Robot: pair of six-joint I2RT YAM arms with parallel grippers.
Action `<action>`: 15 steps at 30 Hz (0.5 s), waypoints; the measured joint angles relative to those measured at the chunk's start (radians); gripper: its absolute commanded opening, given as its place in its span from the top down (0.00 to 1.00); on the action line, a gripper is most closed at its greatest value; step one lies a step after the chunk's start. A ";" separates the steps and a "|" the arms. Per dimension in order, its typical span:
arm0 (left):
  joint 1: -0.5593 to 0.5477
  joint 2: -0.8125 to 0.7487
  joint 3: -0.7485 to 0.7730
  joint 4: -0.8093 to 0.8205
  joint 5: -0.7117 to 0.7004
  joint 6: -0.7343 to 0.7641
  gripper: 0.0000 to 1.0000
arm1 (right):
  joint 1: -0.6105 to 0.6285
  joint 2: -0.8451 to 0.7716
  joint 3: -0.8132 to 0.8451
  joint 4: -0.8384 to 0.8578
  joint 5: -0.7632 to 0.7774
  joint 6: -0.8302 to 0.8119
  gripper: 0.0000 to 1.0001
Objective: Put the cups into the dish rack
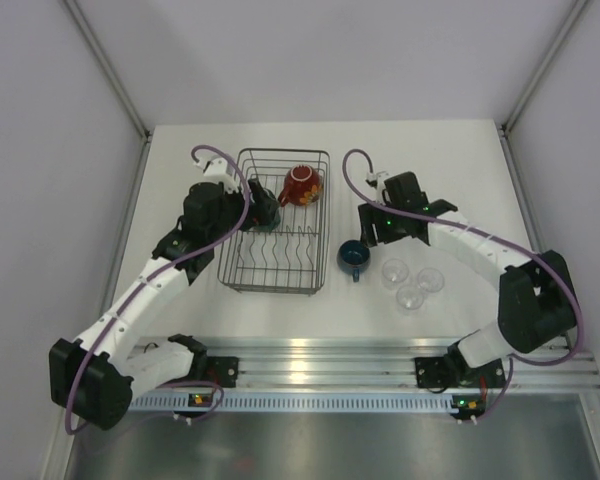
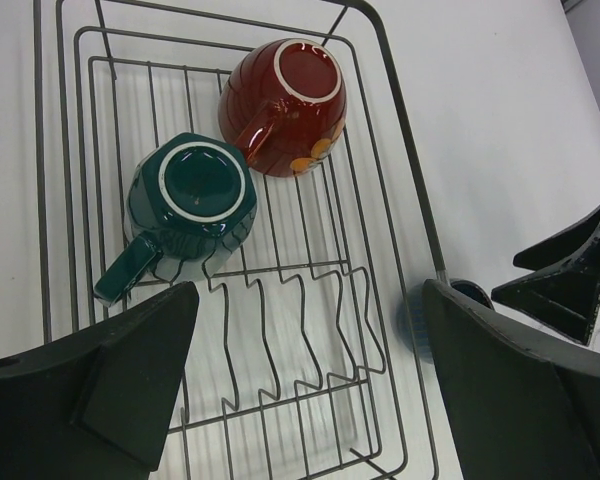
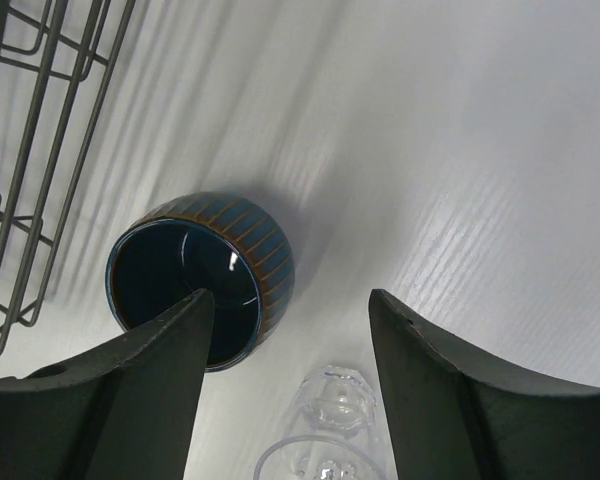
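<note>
Right arm's step: pick the dark-blue cup point(image 3: 202, 272).
- Right end effector point(image 3: 290, 300): jaws apart and empty, hanging over the cup. In the wrist view the left finger point(image 3: 130, 395) overlaps the cup's near rim.
- The cup sits upright on the worktop point(image 1: 460, 180), mouth up, just right of the dish rack point(image 1: 274, 222). Its handle looks to point at the near edge in the top view; the wrist view hides it.
- The three clear glasses point(image 1: 410, 297) are close on the cup's right and near side, one just below the jaws in the wrist view.
- Red cup point(image 2: 283, 105) and teal mug point(image 2: 192, 205) are already in the rack's far half, both bottom-up.
- Left end effector point(image 2: 310, 290): jaws apart, empty, parked over the rack near the teal mug.

Suggested approach:
- Pinch the cup wall away from the handle, one finger inside and one outside. A span grip on the round body would likely slip.
- Descend straight down so the outer finger doesn't sweep the glasses.
- Lift clear of the rack rim before traversing left.
- Invert the cup and set it in the free near half by the prongs.
- Move the left arm out first; the two arms would crowd over the rack.
</note>
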 measured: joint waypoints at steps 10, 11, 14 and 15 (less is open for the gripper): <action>0.005 0.000 -0.003 -0.005 0.000 0.003 0.01 | 0.052 0.103 0.043 0.000 0.000 0.000 0.41; 0.007 0.000 -0.003 -0.006 0.000 0.004 0.01 | 0.054 0.110 0.045 0.001 0.000 0.000 0.43; 0.009 0.000 -0.003 -0.014 -0.002 0.008 0.01 | 0.057 0.135 0.045 0.000 0.001 0.000 0.52; 0.010 0.000 -0.003 -0.018 -0.005 0.008 0.01 | 0.058 0.143 0.045 0.000 0.002 0.001 0.54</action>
